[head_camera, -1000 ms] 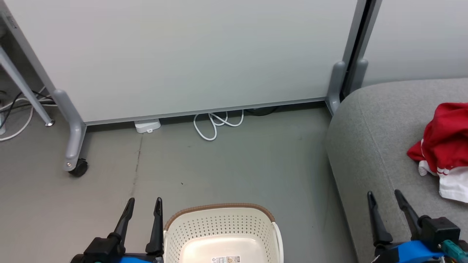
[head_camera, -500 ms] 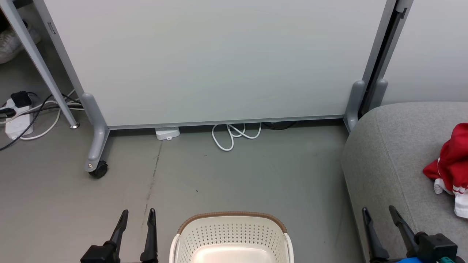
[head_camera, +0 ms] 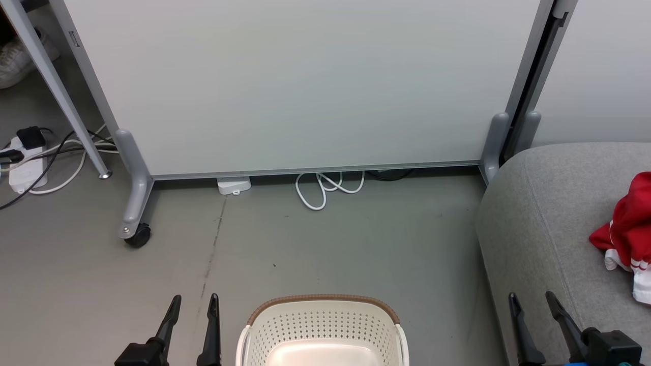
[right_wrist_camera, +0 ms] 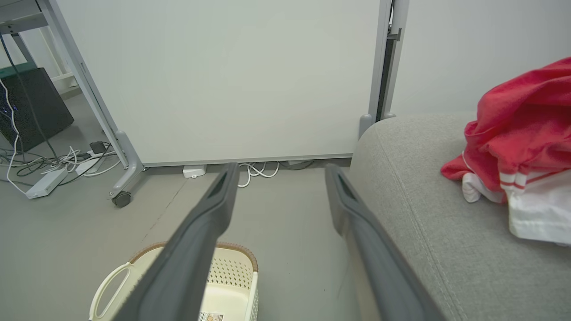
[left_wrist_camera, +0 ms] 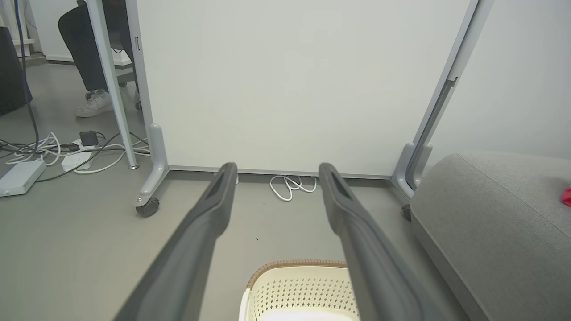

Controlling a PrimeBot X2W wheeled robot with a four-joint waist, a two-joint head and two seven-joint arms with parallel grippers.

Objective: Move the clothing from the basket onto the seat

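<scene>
Red clothing [head_camera: 626,223] with white trim lies heaped on the grey seat [head_camera: 539,218] to our right; the cream basket [head_camera: 323,325] stands on the floor [head_camera: 356,244] between our arms, its pale bottom showing; our left gripper [head_camera: 195,297] and right gripper [head_camera: 531,295] both hang with jaws spread, grasping nothing; the right one hovers at the seat's near edge.

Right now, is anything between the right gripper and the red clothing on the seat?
Nothing visible stands in the way. Only bare grey cushion of the seat lies between the open right gripper and the clothing, which rests on the seat, ahead and to that gripper's right.
</scene>
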